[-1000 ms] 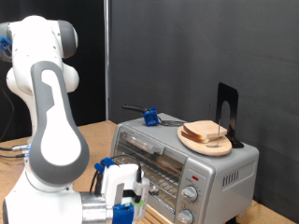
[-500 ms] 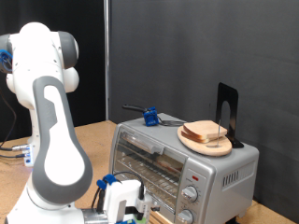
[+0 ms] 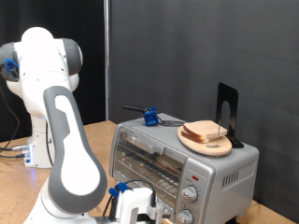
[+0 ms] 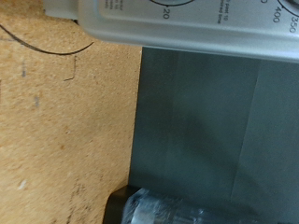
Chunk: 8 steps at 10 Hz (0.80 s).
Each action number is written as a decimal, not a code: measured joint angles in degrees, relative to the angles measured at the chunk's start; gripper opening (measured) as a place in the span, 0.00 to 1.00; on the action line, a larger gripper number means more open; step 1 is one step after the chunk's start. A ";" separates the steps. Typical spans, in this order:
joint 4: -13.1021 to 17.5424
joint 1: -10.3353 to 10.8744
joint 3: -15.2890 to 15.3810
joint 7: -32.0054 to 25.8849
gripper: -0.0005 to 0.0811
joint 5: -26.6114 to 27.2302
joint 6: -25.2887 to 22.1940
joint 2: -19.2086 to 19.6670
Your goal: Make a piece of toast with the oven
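Note:
The silver-grey oven (image 3: pixel 177 163) stands on the wooden table, its glass door upright and the wire rack showing behind it. Several pieces of toast (image 3: pixel 206 132) lie stacked on a round wooden plate (image 3: pixel 192 142) on top of the oven. My gripper (image 3: pixel 131 207) is low at the exterior view's bottom edge, just in front of the oven's lower left corner, with nothing seen in it. In the wrist view the oven's front panel (image 4: pixel 187 23) with dial numbers fills one edge. A blurred finger (image 4: pixel 154 207) shows at the opposite edge.
Round knobs (image 3: pixel 192 194) sit on the oven's right side. A blue clamp-like object (image 3: pixel 149 117) and a black upright stand (image 3: pixel 227 112) are on the oven's top. The wrist view shows the table's cork-brown surface (image 4: pixel 56 121) beside a dark grey area (image 4: pixel 224 131).
The arm has bent lower and the gripper has sunk down and to the exterior view's right, towards the frame's bottom edge in front of the oven. The toast and plate have not moved.

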 joint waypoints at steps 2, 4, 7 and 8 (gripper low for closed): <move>-0.06 1.18 0.85 -0.99 1.00 0.01 0.27 0.22; -0.21 2.05 1.56 -1.98 1.00 0.35 1.29 0.23; -0.93 2.94 1.83 -2.47 1.00 0.46 2.67 0.25; -1.39 3.10 1.83 -2.71 1.00 0.46 3.05 0.25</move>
